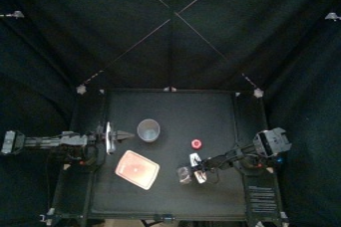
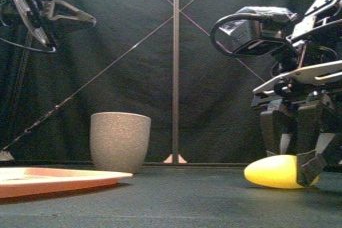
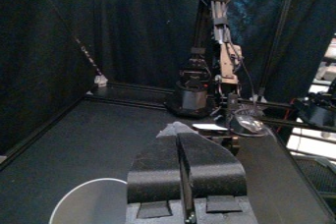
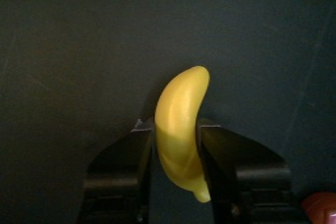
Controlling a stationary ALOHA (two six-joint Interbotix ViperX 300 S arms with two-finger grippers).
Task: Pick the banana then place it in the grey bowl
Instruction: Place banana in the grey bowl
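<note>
From high above we look down and a little backward over the whole tabletop [image 1: 186, 112]. At its front edge we look level across it, close to the grey cup [image 2: 120, 140] and the banana [image 2: 278, 172]. The top view shares that cup. Our right wrist camera looks down on the same banana from very near. Our left wrist camera faces across the tabletop toward the right arm [image 3: 213, 51].

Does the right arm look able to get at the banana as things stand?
Likely yes: the right end effector straddles the banana, with nothing in between or in the way.
</note>
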